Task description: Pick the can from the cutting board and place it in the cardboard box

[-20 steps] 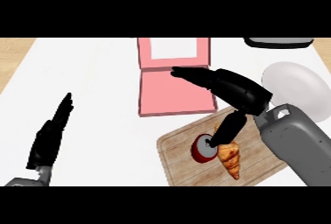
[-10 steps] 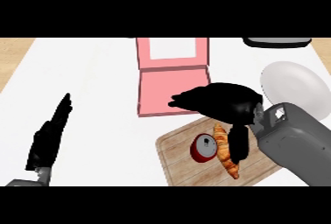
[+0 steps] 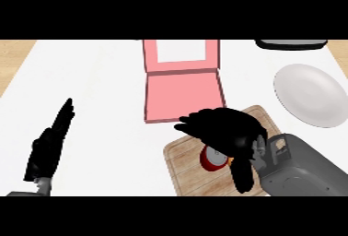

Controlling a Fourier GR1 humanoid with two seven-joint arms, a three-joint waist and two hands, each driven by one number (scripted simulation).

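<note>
Right hand hovers open over the can, fingers stretched out to the left past it; I read it as about to close on the can, though the palm hides most of it and I can't confirm real contact all round. Can stands directly beneath the hand, on the cutting board, only its red rim and pale lid showing at the hand's near edge. A sliver of orange shows tight against the can, under the thumb side; too little visible to name it. Risks as I judge them: the fingers could catch that orange item along with the can and drag or lift it; the grasp comes from above on a round body, so the can could tip or slip out sideways if the fingers don't wrap evenly. Cardboard box, pink, lies open just ahead and to the left of the hand, lid flap standing on its far side; the near wall is the thing to get over, and a low carry could knock the can against it. White plate sits off to the hand's right, out of the path. Dark object at the far right edge, also clear. Left hand rests open, fingers straight, well away on the worktop.
</note>
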